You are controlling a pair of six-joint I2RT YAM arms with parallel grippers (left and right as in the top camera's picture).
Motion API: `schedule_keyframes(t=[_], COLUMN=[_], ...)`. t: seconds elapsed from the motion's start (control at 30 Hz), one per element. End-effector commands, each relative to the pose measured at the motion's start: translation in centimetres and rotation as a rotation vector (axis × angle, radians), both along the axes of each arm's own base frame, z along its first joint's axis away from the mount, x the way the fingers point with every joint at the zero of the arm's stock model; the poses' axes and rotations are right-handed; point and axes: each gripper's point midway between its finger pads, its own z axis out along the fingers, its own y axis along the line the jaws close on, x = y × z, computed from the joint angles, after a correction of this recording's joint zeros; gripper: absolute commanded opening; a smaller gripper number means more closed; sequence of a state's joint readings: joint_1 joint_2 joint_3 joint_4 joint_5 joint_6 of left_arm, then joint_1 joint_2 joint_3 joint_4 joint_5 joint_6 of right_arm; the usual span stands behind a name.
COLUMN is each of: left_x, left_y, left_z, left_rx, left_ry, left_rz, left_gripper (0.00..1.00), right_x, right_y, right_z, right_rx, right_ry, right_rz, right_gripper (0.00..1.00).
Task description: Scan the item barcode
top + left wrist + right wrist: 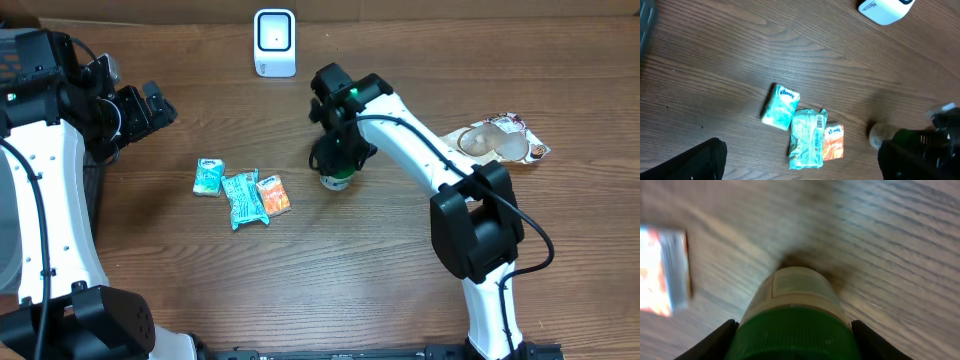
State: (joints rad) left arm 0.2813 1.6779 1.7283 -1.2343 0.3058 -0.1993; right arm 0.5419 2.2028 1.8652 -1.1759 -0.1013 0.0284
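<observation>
Green-capped white bottle [795,287] upright at table [400,290] centre, right gripper [336,152] above it with jaws closed on the cap, left gripper [150,108] at left edge with jaws wide and empty, Kleenex pack [208,177], teal packet [243,198] and orange packet [273,194] left of bottle, white scanner [274,42] at far edge

Soft, even light lay on the brown wooden table [380,290]; in my right wrist view the green-capped white bottle [795,287] was blurred.
</observation>
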Motion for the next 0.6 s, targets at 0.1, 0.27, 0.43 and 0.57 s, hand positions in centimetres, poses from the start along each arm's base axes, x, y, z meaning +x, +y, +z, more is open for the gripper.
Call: schedule_keyframes(t=[0.1,0.27,0.43,0.57], left_x=[0.12,0.12,0.12,0.12], left_y=[-0.20,-0.20,-0.20,-0.20], left_z=[-0.05,-0.05,-0.05,-0.05], left_rx=[0.007,0.007,0.007,0.007], left_ry=[-0.001,-0.001,-0.001,-0.001], left_rz=[-0.017,-0.017,-0.017,-0.017], left_gripper=[1.00,1.00,1.00,1.00], right_x=[0.09,0.04,0.14,0.48], right_y=[1.04,1.00,0.65,0.25], right_z=[0.72,0.71,0.65,1.05], right_rx=[0.072,0.070,0.055,0.043], right_ry=[0.031,0.033,0.027,0.012], right_rz=[-0.151,-0.151,-0.151,-0.140], right_gripper=[0.60,0.72,0.90,0.96])
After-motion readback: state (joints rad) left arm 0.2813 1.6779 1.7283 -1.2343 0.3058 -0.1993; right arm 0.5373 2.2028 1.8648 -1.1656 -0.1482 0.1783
